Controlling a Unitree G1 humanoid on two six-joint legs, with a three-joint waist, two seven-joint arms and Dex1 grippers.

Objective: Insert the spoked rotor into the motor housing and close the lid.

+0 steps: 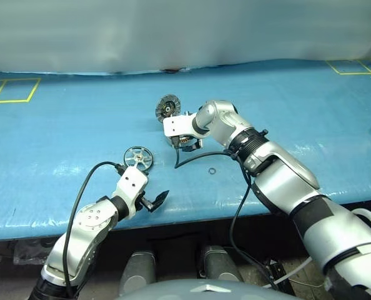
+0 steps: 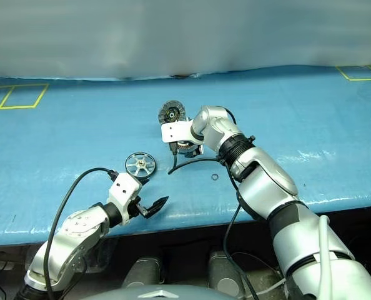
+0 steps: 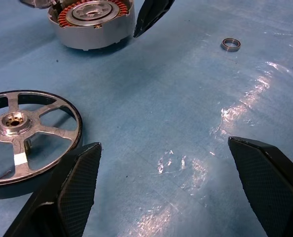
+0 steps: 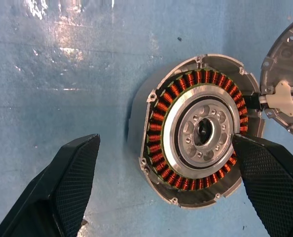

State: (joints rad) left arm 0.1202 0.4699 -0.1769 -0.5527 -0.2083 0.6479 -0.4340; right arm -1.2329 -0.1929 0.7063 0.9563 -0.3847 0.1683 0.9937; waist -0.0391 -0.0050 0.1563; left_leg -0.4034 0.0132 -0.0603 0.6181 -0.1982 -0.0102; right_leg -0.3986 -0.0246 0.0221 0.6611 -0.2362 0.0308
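The spoked rotor point(image 1: 138, 157) lies flat on the blue table, a silver wheel with a thin rim and a small hub. It also appears beside my left finger point(image 3: 72, 187). My left gripper point(image 1: 149, 197) hovers open just in front of it, near the table's front edge, holding nothing. Farther back sits the motor housing point(image 4: 198, 133), copper windings ringing a silver centre. Its lid point(image 1: 167, 107) stands open behind it, ribbed face showing. My right gripper point(image 4: 166, 185) hangs open directly above the housing, pointing down, nothing between its fingers.
A small metal ring point(image 1: 212, 171) lies on the table to the right of the rotor and in front of the housing. A black cable point(image 1: 195, 156) trails from my right wrist across the mat. Yellow tape squares point(image 1: 10, 90) mark the far corners.
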